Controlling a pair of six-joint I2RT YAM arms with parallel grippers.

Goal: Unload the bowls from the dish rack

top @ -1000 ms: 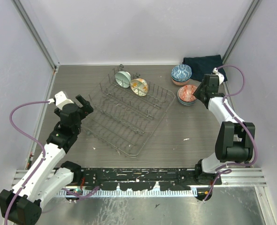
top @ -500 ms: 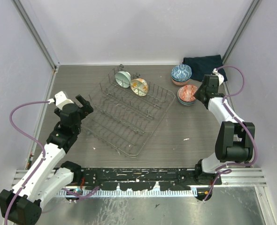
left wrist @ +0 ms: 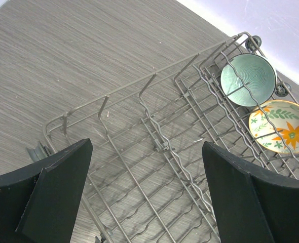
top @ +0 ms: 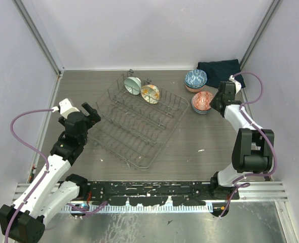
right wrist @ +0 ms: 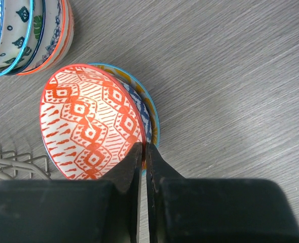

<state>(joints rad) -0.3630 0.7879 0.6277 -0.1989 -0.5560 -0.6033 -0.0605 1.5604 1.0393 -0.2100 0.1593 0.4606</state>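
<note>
Dish rack [top: 139,136] holds two bowls [top: 150,93], seemingly tilted.

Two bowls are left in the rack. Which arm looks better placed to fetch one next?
Left, probably. The left jaws stand open and empty at the edge of the dish rack, facing the mint bowl and the flowered bowl. The right jaws are shut on the red-patterned bowl, away from the rack.

The right gripper [top: 211,102] is touching a red-patterned round ceramic bowl [top: 200,99] stacked near the bench's [top: 205,139] far right corner.
</note>
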